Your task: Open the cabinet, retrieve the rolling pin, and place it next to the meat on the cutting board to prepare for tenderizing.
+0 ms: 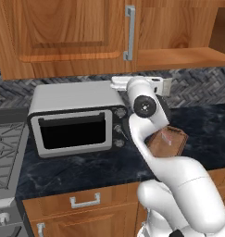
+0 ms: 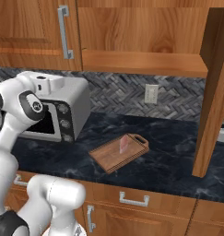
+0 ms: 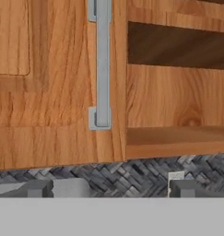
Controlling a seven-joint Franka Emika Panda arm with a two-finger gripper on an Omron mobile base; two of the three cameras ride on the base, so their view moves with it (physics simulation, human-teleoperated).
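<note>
Hand spread wide and empty, fingertips low, facing the cabinet: closed door and handle dead ahead, right door already open, bare shelf showing. No rolling pin visible yet; meat waits on the cutting board on the tabletop below

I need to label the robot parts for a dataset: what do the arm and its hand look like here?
The arm is glossy white, built of rounded, bulbous segments, with dark round joint caps ringed in black. No cables are visible. The hand ends in two small, dark grey, blocky fingertips.
</note>
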